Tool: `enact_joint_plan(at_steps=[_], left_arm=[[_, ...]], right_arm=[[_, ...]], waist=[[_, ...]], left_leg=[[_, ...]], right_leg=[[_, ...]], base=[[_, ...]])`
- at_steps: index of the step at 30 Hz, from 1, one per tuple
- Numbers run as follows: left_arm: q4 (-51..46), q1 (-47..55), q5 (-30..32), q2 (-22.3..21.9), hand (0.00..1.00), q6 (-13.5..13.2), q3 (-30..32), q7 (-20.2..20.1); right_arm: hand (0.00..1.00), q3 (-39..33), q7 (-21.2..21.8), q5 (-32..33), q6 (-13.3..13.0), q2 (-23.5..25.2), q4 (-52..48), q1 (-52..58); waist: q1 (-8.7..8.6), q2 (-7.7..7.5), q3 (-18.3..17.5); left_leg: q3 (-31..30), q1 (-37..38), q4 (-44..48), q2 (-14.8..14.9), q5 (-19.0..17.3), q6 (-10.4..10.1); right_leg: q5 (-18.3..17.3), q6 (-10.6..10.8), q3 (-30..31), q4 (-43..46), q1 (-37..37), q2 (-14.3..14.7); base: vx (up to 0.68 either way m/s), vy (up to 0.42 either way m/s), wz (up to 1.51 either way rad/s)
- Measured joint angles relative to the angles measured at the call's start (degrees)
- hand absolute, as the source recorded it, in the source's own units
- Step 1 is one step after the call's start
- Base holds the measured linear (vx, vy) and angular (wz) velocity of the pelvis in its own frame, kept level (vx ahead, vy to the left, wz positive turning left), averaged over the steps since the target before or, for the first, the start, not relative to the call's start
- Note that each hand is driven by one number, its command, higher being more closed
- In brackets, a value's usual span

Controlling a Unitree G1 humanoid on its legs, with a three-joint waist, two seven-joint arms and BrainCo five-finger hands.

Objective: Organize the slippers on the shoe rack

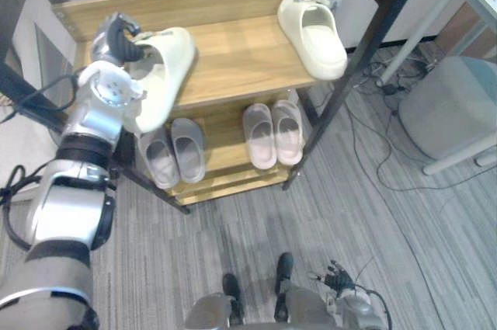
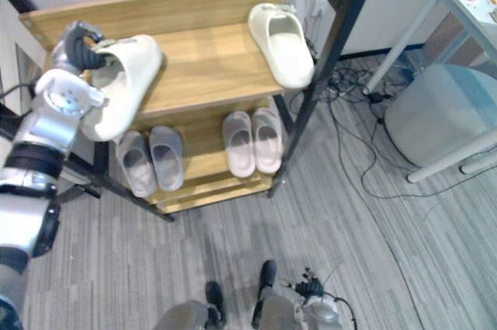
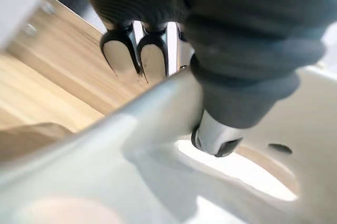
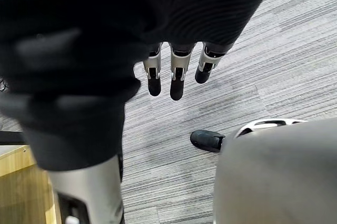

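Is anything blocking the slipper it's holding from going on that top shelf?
Nothing visible. The left hand holds the slipper at the top shelf's left end; bare wood runs from there to the other slipper at the right.

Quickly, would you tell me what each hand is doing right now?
Left hand: shut on the cream slipper, at the top shelf.
Right hand: open, holding nothing, above the carpet.

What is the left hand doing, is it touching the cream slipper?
Touching. The left wrist view shows the left hand pinching the cream slipper by its strap, thumb on one side, fingers on the other.
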Motion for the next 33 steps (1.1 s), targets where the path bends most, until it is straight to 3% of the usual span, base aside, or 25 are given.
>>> enact_joint_plan(at_steps=[12, 18, 19, 33], left_arm=[[4.6, -8.2, -0.3, -2.9, 1.00, 1.3, 0.4, 3.3], [6.2, -9.1, -0.3, -3.1, 1.00, 1.8, 1.4, 4.2], [6.4, -9.2, -0.3, -3.2, 0.00, 1.9, 1.5, 4.2], [7.1, -11.5, -0.3, -3.7, 0.00, 2.8, 2.0, 4.5]], right_arm=[[0.00, -0.8, -1.1, 0.0, -0.1, 0.0, -0.8, -0.3], [0.00, -1.0, -1.3, 0.0, -0.2, -0.1, -0.9, -0.8], [0.00, -1.2, -1.3, 0.0, -0.2, -0.1, -0.9, -0.8], [0.00, -1.3, -2.2, 0.0, -0.2, -0.4, -0.7, -1.7]], waist=[[-1.28, -0.04, 0.0], [-2.88, 0.08, 0.0], [-3.05, 0.17, 0.1], [-4.22, 1.05, 0.8]], left_leg=[[4.7, -3.0, 0.5, -0.6, -0.6, 1.0], [7.4, -4.7, 3.9, -0.2, -2.7, 1.7], [7.6, -5.0, 4.8, 0.0, -3.2, 1.8], [9.7, -6.6, 8.4, 0.8, -5.7, 2.1]], right_leg=[[2.2, 0.6, 5.6, 0.0, -5.5, 0.1], [3.1, 0.8, 8.3, 0.0, -7.1, 0.1], [3.1, 0.8, 8.6, 0.0, -7.2, 0.2], [3.6, 1.0, 10.4, 0.0, -8.2, 0.4]], base=[[-0.01, 0.017, -0.24], [-0.02, 0.033, -0.23], [-0.01, 0.031, -0.15], [0.02, 0.034, -0.08]])
